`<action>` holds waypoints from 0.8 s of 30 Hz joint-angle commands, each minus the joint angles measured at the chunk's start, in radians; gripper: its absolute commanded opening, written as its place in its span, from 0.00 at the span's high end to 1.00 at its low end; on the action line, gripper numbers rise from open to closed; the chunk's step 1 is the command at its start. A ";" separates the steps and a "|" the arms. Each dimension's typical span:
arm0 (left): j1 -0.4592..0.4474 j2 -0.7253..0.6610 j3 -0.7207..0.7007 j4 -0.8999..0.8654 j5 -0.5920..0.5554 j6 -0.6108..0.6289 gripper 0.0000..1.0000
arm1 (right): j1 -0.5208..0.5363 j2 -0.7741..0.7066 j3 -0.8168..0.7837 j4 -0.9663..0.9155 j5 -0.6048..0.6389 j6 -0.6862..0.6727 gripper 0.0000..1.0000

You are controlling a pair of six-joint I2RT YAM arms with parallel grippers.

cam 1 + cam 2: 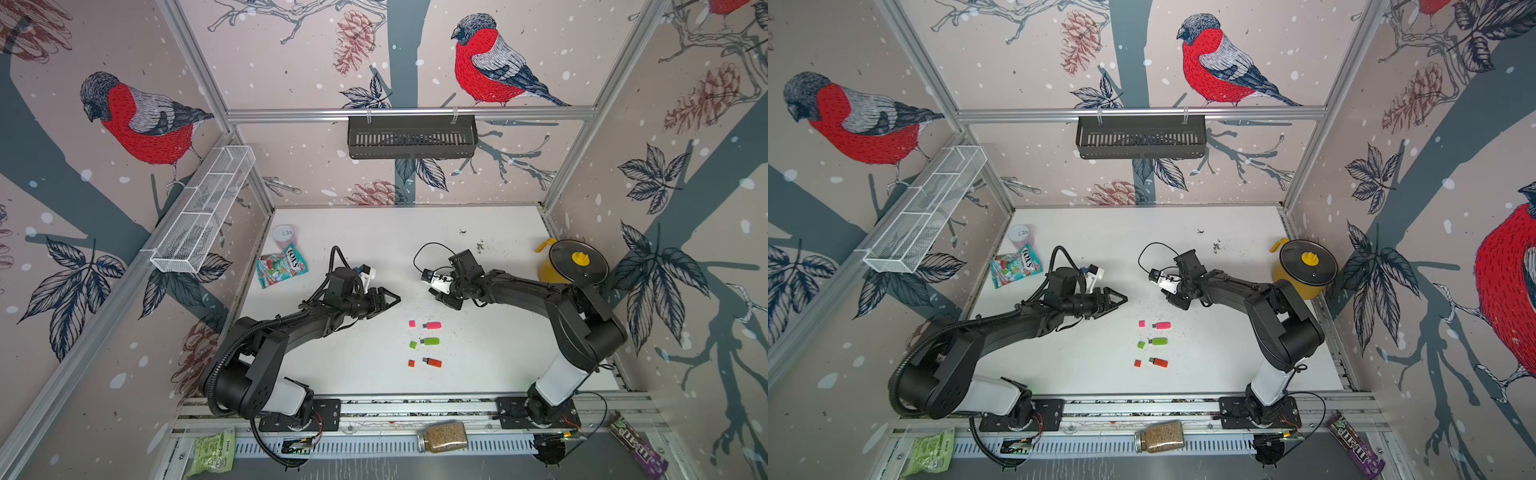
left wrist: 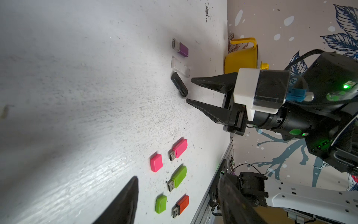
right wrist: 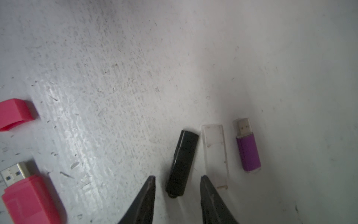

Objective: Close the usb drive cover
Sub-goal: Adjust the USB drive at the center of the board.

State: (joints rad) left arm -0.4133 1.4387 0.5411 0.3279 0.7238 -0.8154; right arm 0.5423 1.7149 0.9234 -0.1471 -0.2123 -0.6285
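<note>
Three uncapped usb drives lie in a column on the white table: pink [image 1: 432,325], green [image 1: 430,341] and orange [image 1: 432,362]. Each has its cover lying just to its left: pink [image 1: 412,323], green [image 1: 413,344], orange [image 1: 411,363]. My right arm hides a black drive [image 3: 182,163], a clear one [image 3: 215,155] and a purple one [image 3: 249,153] from both top views. My right gripper [image 3: 177,176] is open low over the table. Its fingers straddle the black drive's end without touching it. My left gripper [image 1: 395,300] is open and empty, above and left of the pink drive.
A yellow pot [image 1: 571,264] with a dark lid stands at the table's right edge. A candy bag [image 1: 281,266] and a can [image 1: 283,236] are at the far left. A jar [image 1: 442,436] lies on the front rail between the arm bases.
</note>
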 commanded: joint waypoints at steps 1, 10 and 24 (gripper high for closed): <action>0.004 0.009 0.001 0.036 0.004 -0.007 0.35 | -0.001 0.013 0.010 -0.013 -0.022 -0.008 0.60; 0.004 0.012 0.003 0.033 0.002 -0.008 0.35 | -0.012 0.029 0.011 -0.019 0.023 -0.022 0.60; 0.004 0.014 0.004 0.031 0.000 -0.009 0.35 | -0.032 0.026 0.010 -0.026 0.033 -0.033 0.61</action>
State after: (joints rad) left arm -0.4133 1.4548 0.5411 0.3283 0.7242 -0.8234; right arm 0.5098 1.7416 0.9291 -0.1638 -0.1841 -0.6586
